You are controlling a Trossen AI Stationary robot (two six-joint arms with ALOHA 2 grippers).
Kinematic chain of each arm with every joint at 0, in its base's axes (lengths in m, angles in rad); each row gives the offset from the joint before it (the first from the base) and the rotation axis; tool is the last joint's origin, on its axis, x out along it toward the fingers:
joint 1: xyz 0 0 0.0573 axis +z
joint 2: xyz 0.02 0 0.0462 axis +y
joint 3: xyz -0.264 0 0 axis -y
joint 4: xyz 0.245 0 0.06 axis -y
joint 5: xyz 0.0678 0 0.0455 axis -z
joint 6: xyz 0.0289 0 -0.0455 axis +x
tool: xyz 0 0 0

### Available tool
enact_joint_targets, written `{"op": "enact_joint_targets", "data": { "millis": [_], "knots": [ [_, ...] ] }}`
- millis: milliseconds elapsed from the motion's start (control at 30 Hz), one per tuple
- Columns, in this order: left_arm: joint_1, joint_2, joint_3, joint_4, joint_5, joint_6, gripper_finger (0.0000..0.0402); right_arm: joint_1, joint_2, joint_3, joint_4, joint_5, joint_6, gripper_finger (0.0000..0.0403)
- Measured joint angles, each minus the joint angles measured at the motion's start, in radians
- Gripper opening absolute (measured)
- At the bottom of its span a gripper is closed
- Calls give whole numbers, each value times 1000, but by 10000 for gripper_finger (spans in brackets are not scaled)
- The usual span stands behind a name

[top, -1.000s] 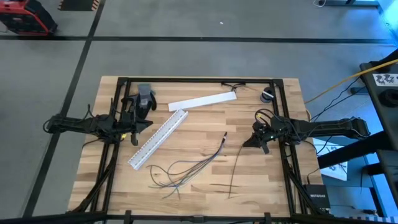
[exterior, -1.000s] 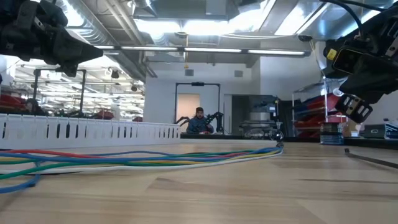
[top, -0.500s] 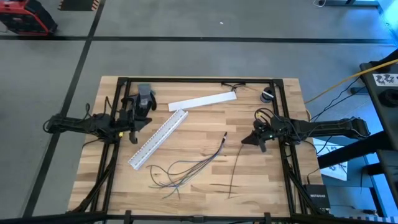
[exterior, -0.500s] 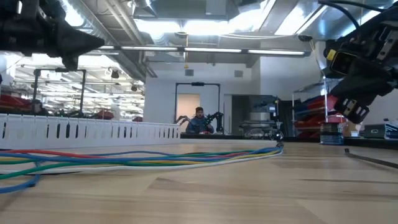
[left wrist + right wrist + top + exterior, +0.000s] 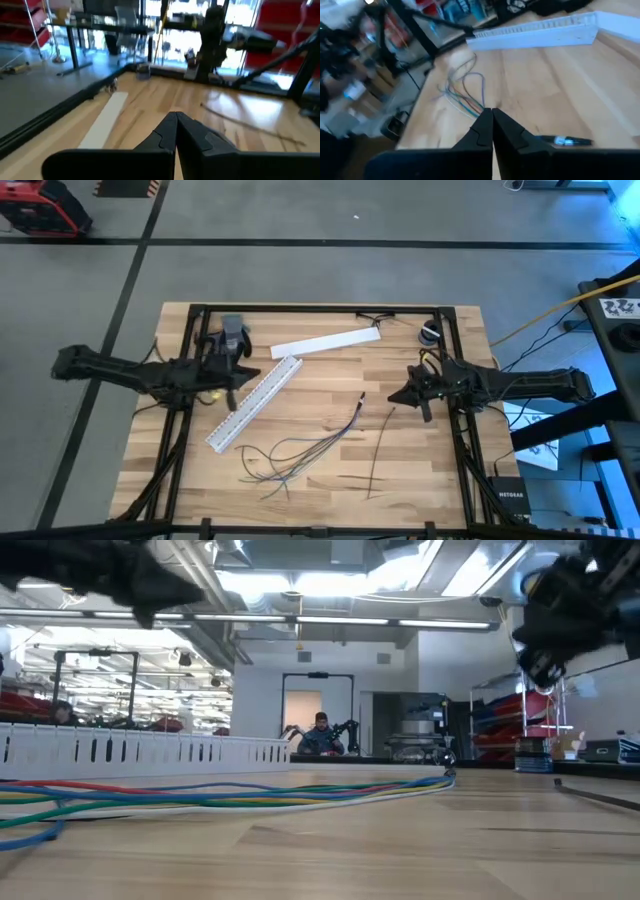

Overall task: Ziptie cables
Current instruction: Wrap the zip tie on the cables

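Multicoloured cables (image 5: 300, 448), loose, splayed on table (image 5: 330, 480)

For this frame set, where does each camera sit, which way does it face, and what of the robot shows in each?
High view: overhead, straight down on the table; both arms, left claw and right claw shut, above the cables.
Low view: table height, looking level across the cables into the room; dark arm parts at the top.
Left wrist view: forward past the shut left claw over the tabletop.
Right wrist view: past the shut right claw toward the cables.
Shared: slotted white channel.
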Motion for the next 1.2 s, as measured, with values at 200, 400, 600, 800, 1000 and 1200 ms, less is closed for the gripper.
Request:
{"op": "enact_joint_targets", "data": {
  "millis": [200, 400, 600, 800, 1000, 1200],
  "knots": [
    [-40, 332, 170, -9, 0, -5, 0, 0, 3, 97, -303, 70, -110, 3],
    [-82, 574, 323, 2, 0, -84, 0, 81, 55, 44, -300, 190, -22, 3],
    [-103, 762, 441, -2, 1, -83, 0, 222, 142, -8, -299, 291, -17, 3],
    [-101, 866, 490, 41, 0, -105, 0, 314, 224, -64, -196, 344, -46, 3],
    [-102, 907, 490, 94, 1, -120, 0, 320, 320, -81, -73, 344, -99, 3],
    [-102, 907, 490, 95, 1, -112, 0, 320, 460, -81, 25, 353, -112, 36]
  ]
}}
